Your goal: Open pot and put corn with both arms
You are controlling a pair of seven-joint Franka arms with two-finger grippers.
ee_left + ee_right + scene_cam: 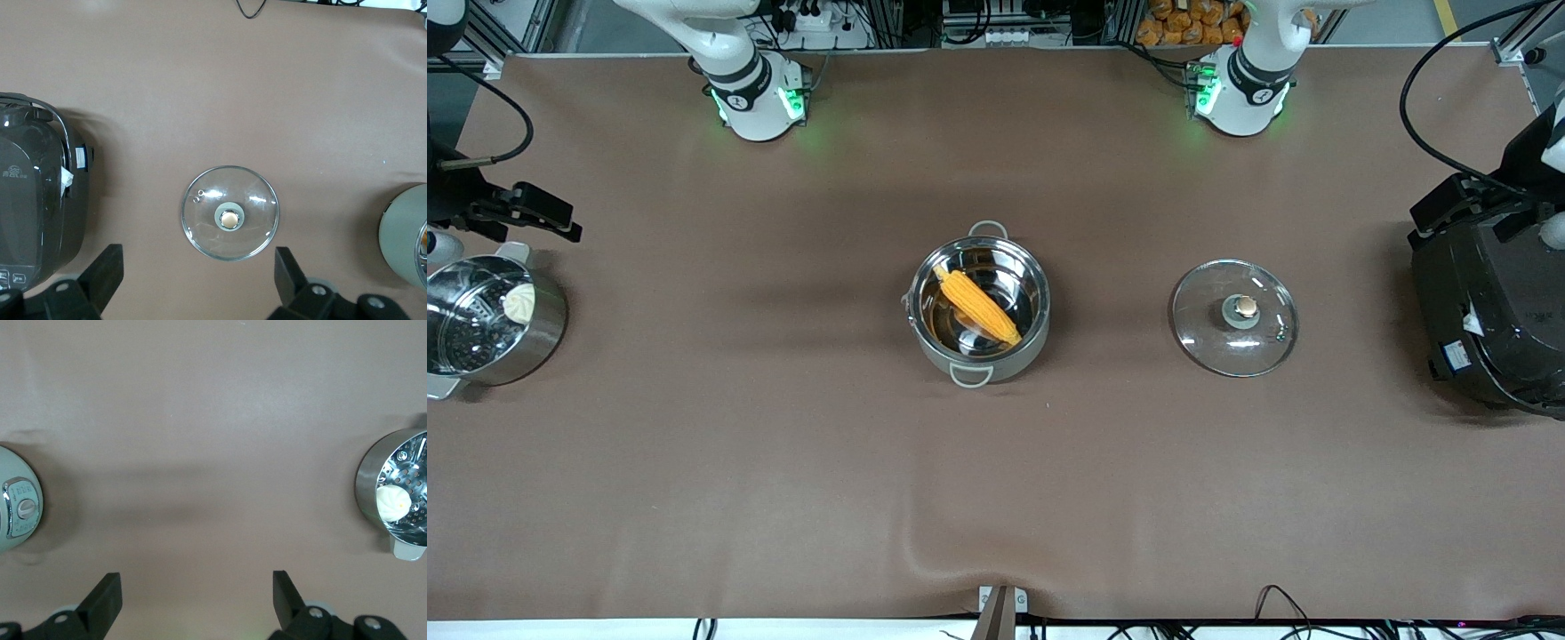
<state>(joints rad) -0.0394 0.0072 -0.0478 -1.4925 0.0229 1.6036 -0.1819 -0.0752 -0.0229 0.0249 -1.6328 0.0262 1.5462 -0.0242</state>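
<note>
- The pot [978,307] stands uncovered mid-tabletop [783,462], its mouth open from above; the corn [978,306] lies slantwise inside, filling much of the bowl.
- The glass lid [1234,317] rests flat on the tabletop toward the left arm's end, well apart from the pot, bare cloth between them.
- The black cooker [1489,311] blocks the left arm's end; the steamer pot [489,324] with its bun [519,302] blocks the right arm's end.
- The left tool [199,267], fingers spread, hangs above the lid; the right tool [197,590], also spread, hangs above bare cloth between pot and steamer pot.
- The wide strip nearer the front camera is open.
</note>
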